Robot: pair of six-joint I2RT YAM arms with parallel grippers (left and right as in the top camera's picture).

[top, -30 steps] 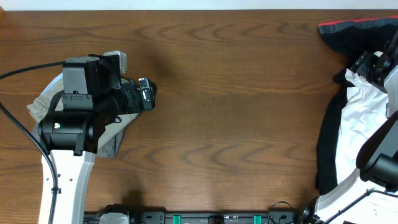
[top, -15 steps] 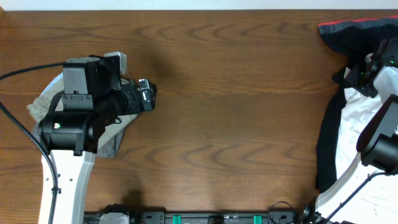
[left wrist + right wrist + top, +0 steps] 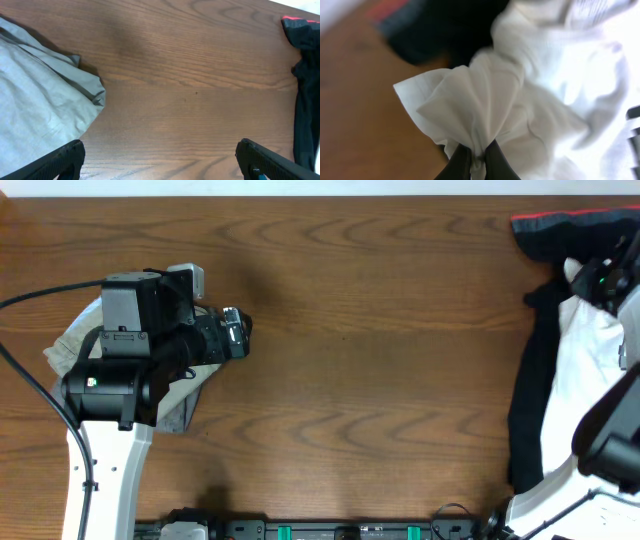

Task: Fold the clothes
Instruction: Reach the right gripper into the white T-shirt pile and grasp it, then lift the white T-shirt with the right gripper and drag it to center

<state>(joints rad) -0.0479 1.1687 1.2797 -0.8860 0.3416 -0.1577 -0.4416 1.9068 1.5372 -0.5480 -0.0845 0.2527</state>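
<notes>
Clearly nearer, the right gripper is pinched shut on a bunched fold of the white T-shirt. The shirt lies heaped along the tabletop's far right edge, its long axis running front to back. The left gripper (jaws spread wide, holding nothing) hovers well apart, on the left side.

A khaki-grey garment lies crumpled on the wooden table, beneath and behind the left gripper, its folded edge reaching just ahead of the left-hand finger. A black garment with a red stripe is heaped just ahead of the right gripper. A dark band of cloth trails back from there along that gripper's inner side.
</notes>
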